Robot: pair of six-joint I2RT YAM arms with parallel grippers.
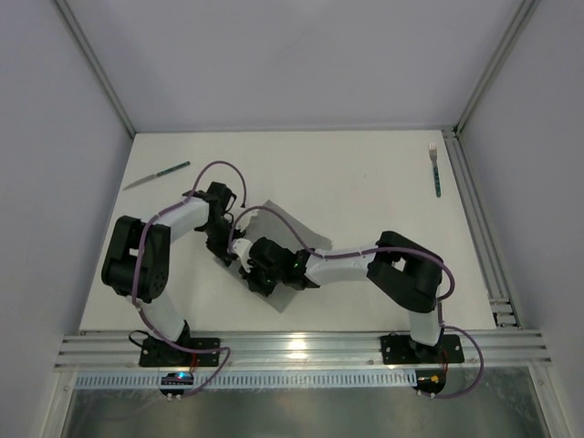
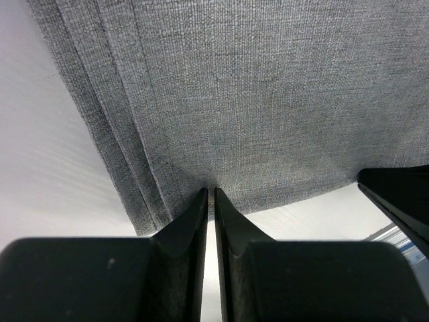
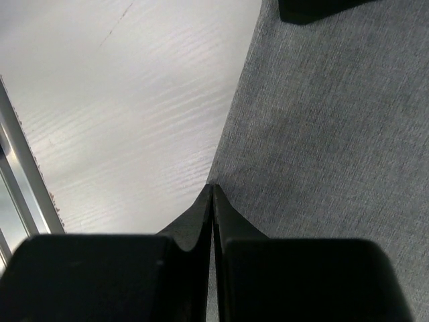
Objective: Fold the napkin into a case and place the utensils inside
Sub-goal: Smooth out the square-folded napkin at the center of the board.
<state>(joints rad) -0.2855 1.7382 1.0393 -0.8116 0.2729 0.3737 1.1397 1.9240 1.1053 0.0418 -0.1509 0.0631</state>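
Top external view: napkin [image 1: 306, 233] is lying folded mid-table [image 1: 365, 182], turned diagonal, one corner pointing far. Left gripper [image 2: 210, 196] is pinching its layered edge and right gripper [image 3: 212, 190] is pressing along another edge. Knife [image 1: 157, 175] is lying far left, slanted. Fork [image 1: 435, 171] is lying far right, tines pointing away.

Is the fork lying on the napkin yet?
No, in the top view the fork lies alone at the far right, well apart from the grey napkin in the middle.

White table [image 1: 365, 182]: grey napkin [image 1: 297, 233] mid-table, knife [image 1: 157, 175] far left, fork [image 1: 435, 169] far right.
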